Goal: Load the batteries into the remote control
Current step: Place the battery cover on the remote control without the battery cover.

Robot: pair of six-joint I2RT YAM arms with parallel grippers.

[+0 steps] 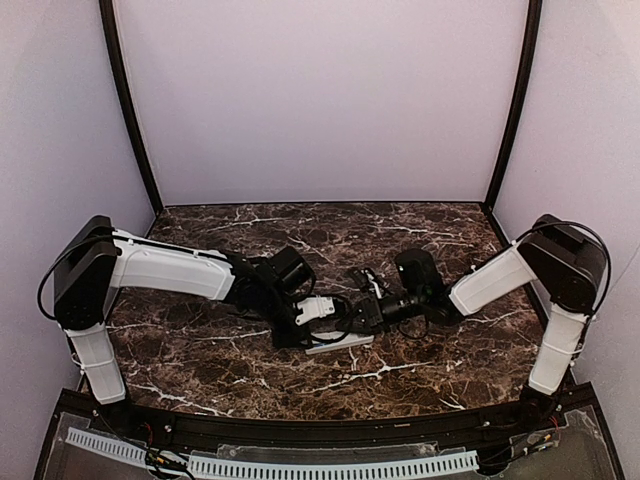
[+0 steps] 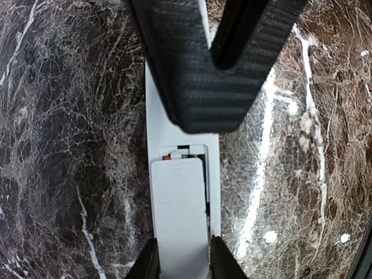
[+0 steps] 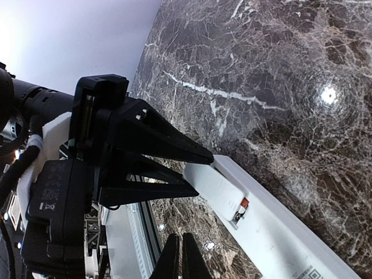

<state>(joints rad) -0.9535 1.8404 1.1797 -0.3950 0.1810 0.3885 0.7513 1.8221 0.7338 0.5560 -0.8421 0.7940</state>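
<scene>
Both long sides of the battery cover on the remote control (image 1: 340,343), lying back-up nearer the worktop's (image 1: 420,230) near edge, are being clamped by the left end effector (image 2: 183,261) to put it in place while the right end effector (image 3: 180,253), closed tight, is hovering beside the half-seated battery cover (image 2: 180,215), an orange battery (image 3: 243,203) peeking out.
</scene>
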